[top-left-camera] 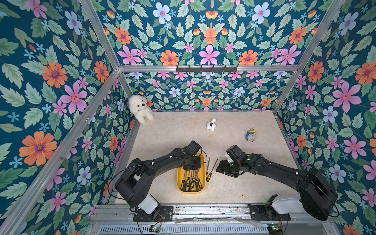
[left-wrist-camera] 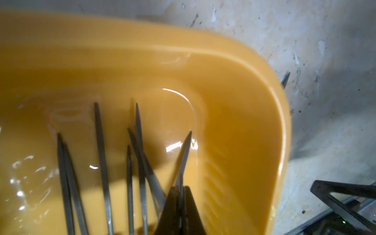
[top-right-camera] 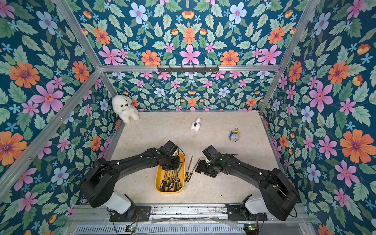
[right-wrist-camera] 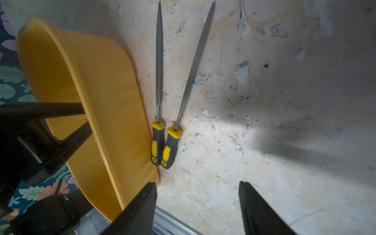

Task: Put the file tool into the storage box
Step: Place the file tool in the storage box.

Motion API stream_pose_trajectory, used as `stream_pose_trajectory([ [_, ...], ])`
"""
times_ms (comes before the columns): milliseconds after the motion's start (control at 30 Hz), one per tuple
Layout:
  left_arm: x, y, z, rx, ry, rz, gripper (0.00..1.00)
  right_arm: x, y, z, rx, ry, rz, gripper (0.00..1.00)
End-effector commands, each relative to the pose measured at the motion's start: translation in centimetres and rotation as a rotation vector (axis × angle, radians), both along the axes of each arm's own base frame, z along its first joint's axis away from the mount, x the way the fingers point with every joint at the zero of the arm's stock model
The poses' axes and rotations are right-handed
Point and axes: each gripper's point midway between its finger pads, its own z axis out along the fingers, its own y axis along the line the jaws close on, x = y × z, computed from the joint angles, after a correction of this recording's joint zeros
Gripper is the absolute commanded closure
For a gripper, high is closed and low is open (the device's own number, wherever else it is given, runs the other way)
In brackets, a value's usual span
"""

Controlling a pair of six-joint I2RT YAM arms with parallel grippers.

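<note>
Left gripper (left-wrist-camera: 180, 188) is over the box (top-left-camera: 178, 179), jaws pinched tight on a blade. The held file (left-wrist-camera: 184, 158) points down inside the box walls near a rounded corner; whether its tip touches the floor, I can't tell. More files (top-left-camera: 190, 181) lie in the box, handles at the end nearest the robot's base.

Right gripper (right-wrist-camera: 197, 182) hangs over the table (top-left-camera: 244, 183) with its jaws spread wide, nothing between them.

Ahead of it are two loose files (right-wrist-camera: 159, 81) flat on the table just beside the box's right wall. Their black-and-yellow handles are side by side and touching, and the blades fan apart away from the robot.
</note>
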Motion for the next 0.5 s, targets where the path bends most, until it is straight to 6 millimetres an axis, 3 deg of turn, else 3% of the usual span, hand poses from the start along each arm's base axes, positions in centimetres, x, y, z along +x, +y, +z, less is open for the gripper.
stream_pose_trajectory([
  [0, 0.0, 0.0, -0.2, 0.003, -0.004, -0.002, 0.91, 0.1, 0.1, 0.0, -0.004, -0.004, 0.012, 0.31],
  [200, 0.1, 0.0, 0.2, 0.001, -0.013, 0.005, 0.75, 0.1, 0.1, -0.4, -0.012, 0.006, 0.01, 0.31],
  [467, 0.4, 0.0, 2.5, -0.016, -0.039, 0.007, 0.7, -0.1, 0.7, -0.5, -0.001, 0.023, -0.011, 0.31],
])
